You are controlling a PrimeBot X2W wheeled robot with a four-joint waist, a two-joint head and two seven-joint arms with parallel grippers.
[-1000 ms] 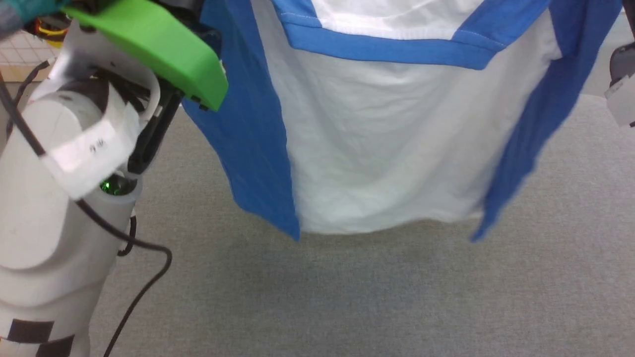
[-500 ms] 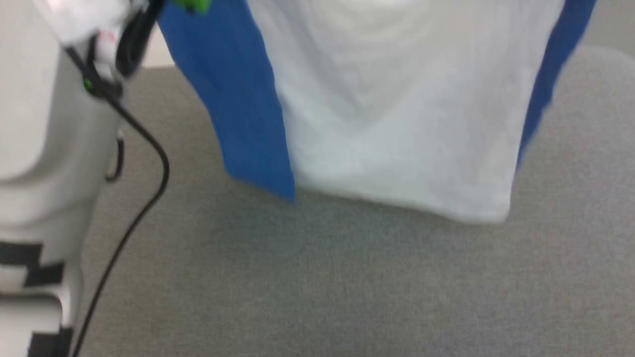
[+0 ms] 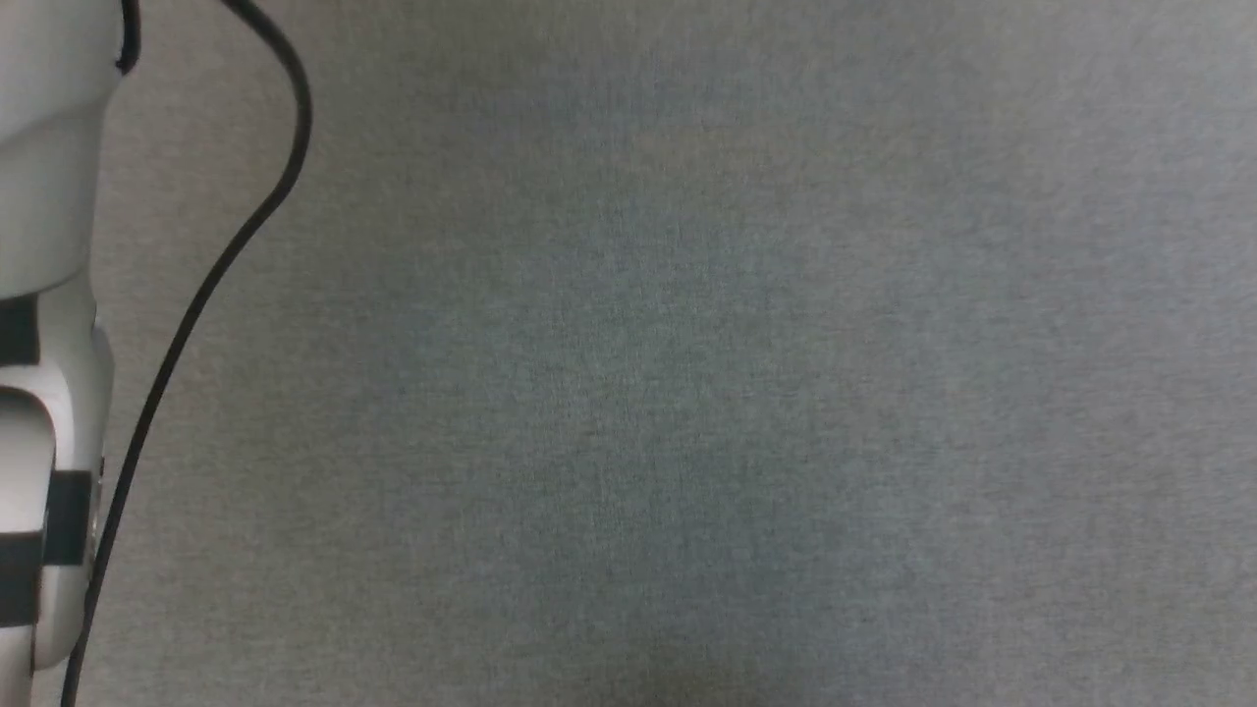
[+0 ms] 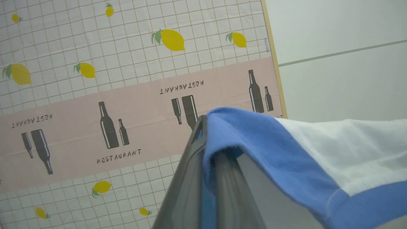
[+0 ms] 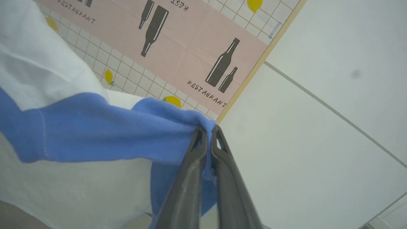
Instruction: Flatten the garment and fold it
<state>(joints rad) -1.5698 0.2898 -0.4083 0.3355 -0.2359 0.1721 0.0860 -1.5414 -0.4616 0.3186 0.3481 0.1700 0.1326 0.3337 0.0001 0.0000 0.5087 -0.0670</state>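
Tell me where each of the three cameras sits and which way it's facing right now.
Head view: on the robot's head, facing down at a grey surface; a pale arm segment and a black cable show at its left edge.
Left wrist view: on the left wrist, looking along the left gripper, shut on the garment, toward a patterned sheet and a pale wall.
Right wrist view: on the right wrist, looking along the right gripper, shut on blue cloth.
Shared: both wrist views show the garment, patterned sheet and pale wall.

open grey surface [image 3: 687,393], cable [image 3: 304,123] along left edge
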